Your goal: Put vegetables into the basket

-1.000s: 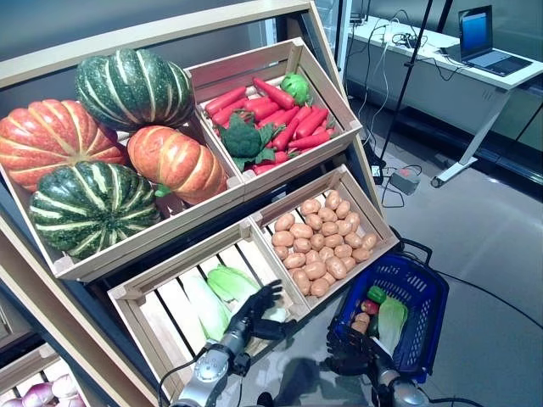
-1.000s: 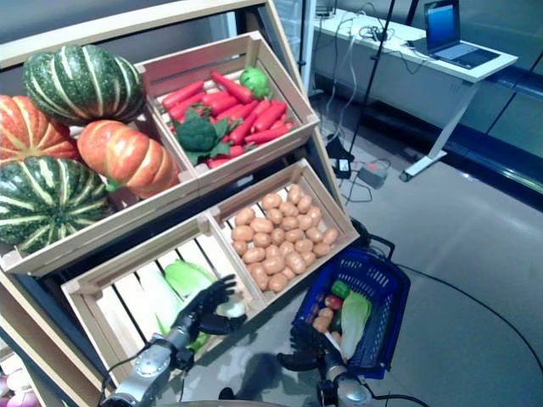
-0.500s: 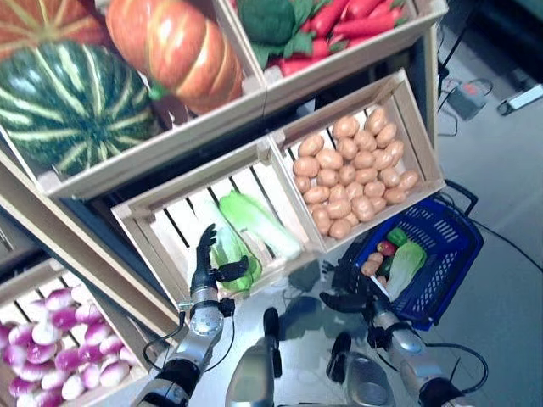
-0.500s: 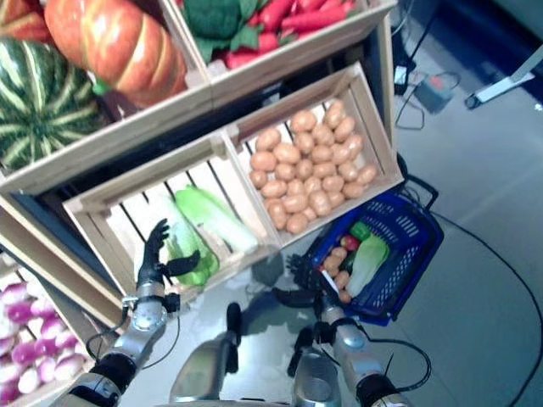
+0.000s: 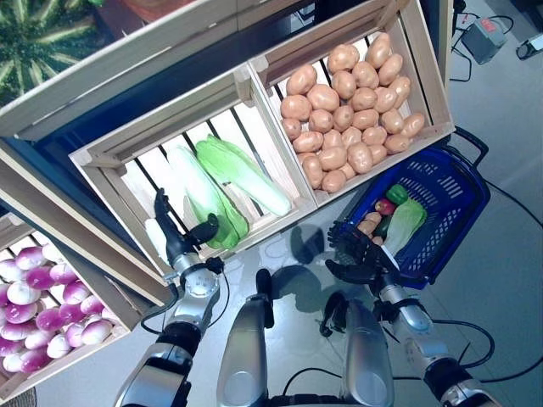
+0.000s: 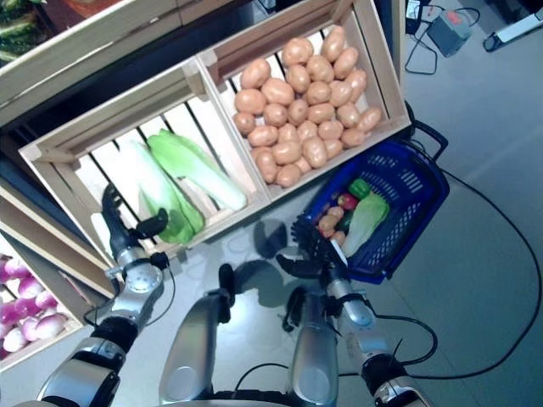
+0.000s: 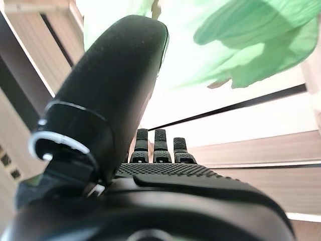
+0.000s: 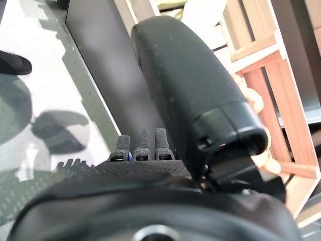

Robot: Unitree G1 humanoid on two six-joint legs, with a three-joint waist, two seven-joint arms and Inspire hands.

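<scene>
Two long green-and-white cabbages point(image 5: 222, 180) lie in the slatted wooden crate point(image 5: 119, 182) on the lower shelf. My left hand point(image 5: 176, 244) stands open at that crate's front left corner, fingers straight up, thumb pointing at the nearer cabbage point(image 7: 251, 45) and holding nothing. The blue basket point(image 5: 448, 182) sits on the floor at the right, holding a cabbage point(image 5: 404, 222), a green pepper point(image 5: 396, 193), a red piece and some brown ones. My right hand point(image 5: 355, 259) hovers open and empty just outside the basket's near left corner.
A crate of potatoes point(image 5: 349, 102) sits right of the cabbage crate, directly above the basket. Purple-white bulbs point(image 5: 34, 314) fill a lower crate at the left. A striped green pumpkin point(image 5: 38, 34) shows on the upper shelf. Grey floor lies to the right.
The camera has tilted down, so the whole picture has shifted. My left hand has moved left along the cabbage crate's front, from its right end to its left corner. The right hand stays by the basket.
</scene>
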